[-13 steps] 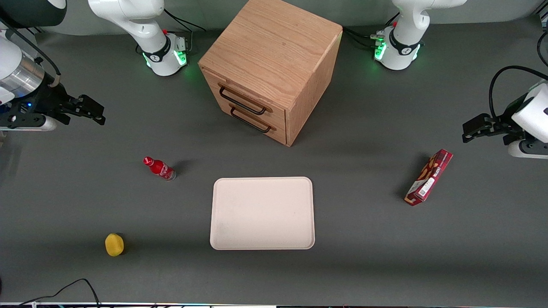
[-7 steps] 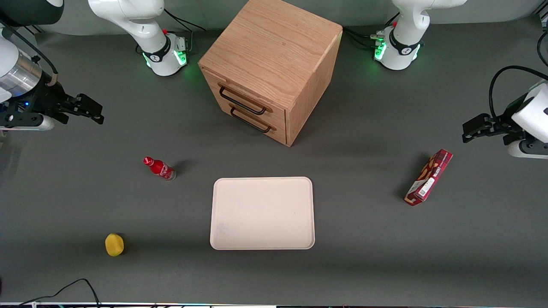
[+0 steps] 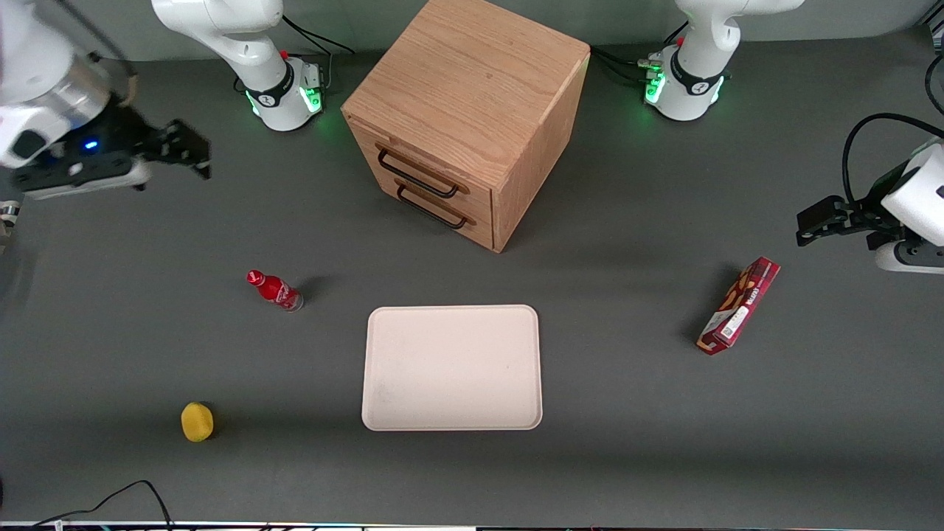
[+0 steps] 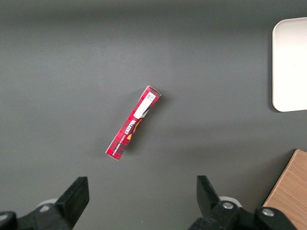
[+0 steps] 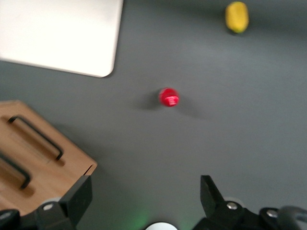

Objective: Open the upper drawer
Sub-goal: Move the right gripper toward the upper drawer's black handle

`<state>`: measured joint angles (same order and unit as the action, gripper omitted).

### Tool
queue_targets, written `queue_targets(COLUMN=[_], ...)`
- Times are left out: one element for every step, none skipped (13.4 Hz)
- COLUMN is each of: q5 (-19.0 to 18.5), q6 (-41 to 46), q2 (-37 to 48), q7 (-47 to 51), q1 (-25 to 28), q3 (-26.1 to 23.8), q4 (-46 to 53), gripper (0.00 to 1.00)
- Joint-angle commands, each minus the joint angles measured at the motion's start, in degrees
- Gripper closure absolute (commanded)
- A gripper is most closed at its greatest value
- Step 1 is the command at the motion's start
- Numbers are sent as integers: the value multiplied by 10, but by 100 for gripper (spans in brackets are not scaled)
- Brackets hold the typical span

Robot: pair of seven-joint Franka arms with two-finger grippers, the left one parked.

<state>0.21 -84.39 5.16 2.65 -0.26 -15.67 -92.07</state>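
The wooden cube cabinet (image 3: pixel 472 81) stands at the back middle of the table, both drawers shut. The upper drawer (image 3: pixel 431 168) has a black wire handle (image 3: pixel 417 174), and the lower drawer (image 3: pixel 442 203) sits just below it. In the right wrist view the upper drawer's handle (image 5: pixel 14 168) shows beside the lower one (image 5: pixel 37 137). My right gripper (image 3: pixel 186 150) is open and empty. It hangs above the table toward the working arm's end, well apart from the cabinet. Its fingers (image 5: pixel 82 191) stand wide apart over bare table in the right wrist view.
A red bottle (image 3: pixel 274 290) stands nearer the front camera than my gripper. A yellow lemon (image 3: pixel 197 421) lies near the table's front edge. A white tray (image 3: pixel 452 367) lies in front of the cabinet. A red snack box (image 3: pixel 739 305) lies toward the parked arm's end.
My right gripper has moved away from the front camera and a little toward the cabinet, still open. The drawers have not moved.
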Motion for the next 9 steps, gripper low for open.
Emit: queue_targets(q5=[44, 91, 129, 148, 153, 154, 159, 172, 180], q6=[13, 13, 13, 12, 11, 11, 11, 12, 12], q2=[-14, -20, -30, -38, -47, -62, -80, -89, -101], q7=[-18, -20, -23, -49, -114, -187, -237, -265, -271], q1=[0, 0, -1, -1, 1, 0, 0, 0, 1], q3=[-44, -49, -49, -49, -50, -56, -59, -59, -65], q4=[29, 36, 38, 38, 38, 38, 37, 32, 30], gripper=[0, 0, 0, 0, 0, 0, 0, 0, 0])
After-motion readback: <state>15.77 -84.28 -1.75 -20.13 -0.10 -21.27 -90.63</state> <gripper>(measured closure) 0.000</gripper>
